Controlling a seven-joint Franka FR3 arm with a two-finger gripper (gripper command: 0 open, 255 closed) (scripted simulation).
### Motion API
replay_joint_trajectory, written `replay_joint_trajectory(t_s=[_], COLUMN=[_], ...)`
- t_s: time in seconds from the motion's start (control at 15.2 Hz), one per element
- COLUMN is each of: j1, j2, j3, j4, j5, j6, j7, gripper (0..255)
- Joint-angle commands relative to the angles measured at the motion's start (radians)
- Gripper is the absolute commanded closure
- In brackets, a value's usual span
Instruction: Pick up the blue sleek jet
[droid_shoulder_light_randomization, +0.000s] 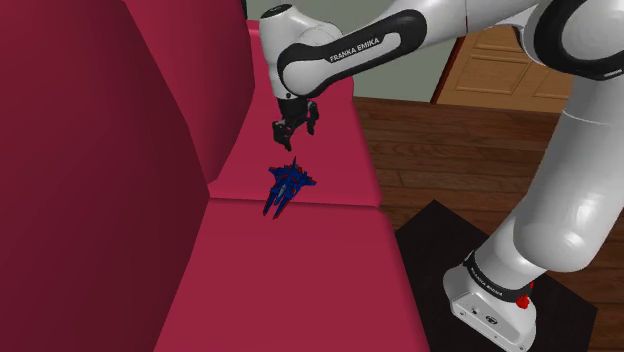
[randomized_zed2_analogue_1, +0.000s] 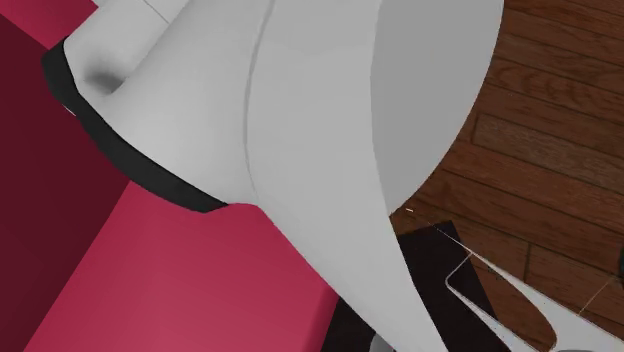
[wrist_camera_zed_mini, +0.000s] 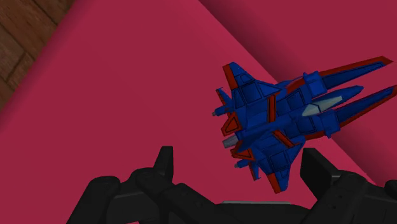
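Two black fingers of the gripper are standing apart, grasping nothing, just above the blue jet, which is lying on the red sofa seat near the backrest.

So, the white arm is seen rooted at the shoulder view's lower right and stretched up and over to the left. The wrist is bent down, so the black gripper is pointed downward. Its fingers are spread wide apart. A white link with a dark joint band is seen up close in the second exterior view.
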Motion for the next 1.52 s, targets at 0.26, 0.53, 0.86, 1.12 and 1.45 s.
replay_joint_trajectory(t_s=[0.26,0.53,0.86,1.12,1.45], j1=[0.074,0.133,0.136,0.138,0.138], j2=[0.263,0.45,0.48,0.504,0.503], j3=[-0.02,-0.042,-0.049,-0.054,-0.053], j4=[0.246,0.457,0.45,0.441,0.439], j5=[-0.084,-0.122,-0.13,-0.138,-0.138], j6=[-0.042,-0.095,-0.061,-0.029,-0.028], j7=[0.058,0.068,0.078,0.087,0.088], gripper=[0,0,0,0,255])
